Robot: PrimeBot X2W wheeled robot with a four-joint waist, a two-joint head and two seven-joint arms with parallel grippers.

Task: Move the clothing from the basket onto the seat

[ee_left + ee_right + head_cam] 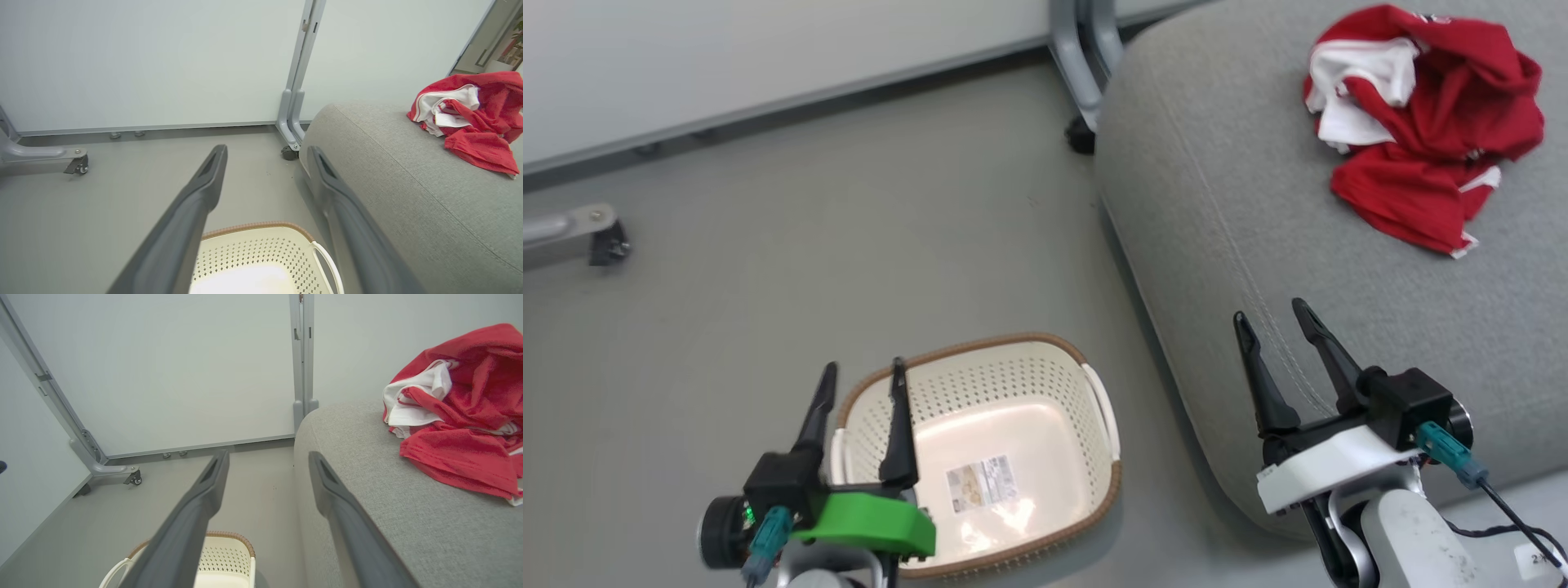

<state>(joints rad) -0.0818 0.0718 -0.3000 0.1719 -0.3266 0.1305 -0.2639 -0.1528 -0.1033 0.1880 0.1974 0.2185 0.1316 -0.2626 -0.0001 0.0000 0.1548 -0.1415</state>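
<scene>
While poised over the near-left edge of the seat (1217,204), stands wide open and grips nothing: right gripper (1268,310), both dark fingers pointing toward the seat's far side. Well left of the seat, off its edge and above the floor (809,245), likewise spread to the full and empty: left gripper (864,363). Just left of the seat's near-left edge, upright on the floor and not touching the cushion: basket (1013,371), cream with a brown rim, bare bottom showing a label (982,483). On top of the seat, toward its far right and well apart from both grippers: clothing (1429,139), red with white panels, crumpled into one heap on the grey fabric. Off the seat's far-left corner: grey leg (1086,73) on a dark caster (1081,135), carrying a pale panel (727,57) that runs leftward away from the seat.
</scene>
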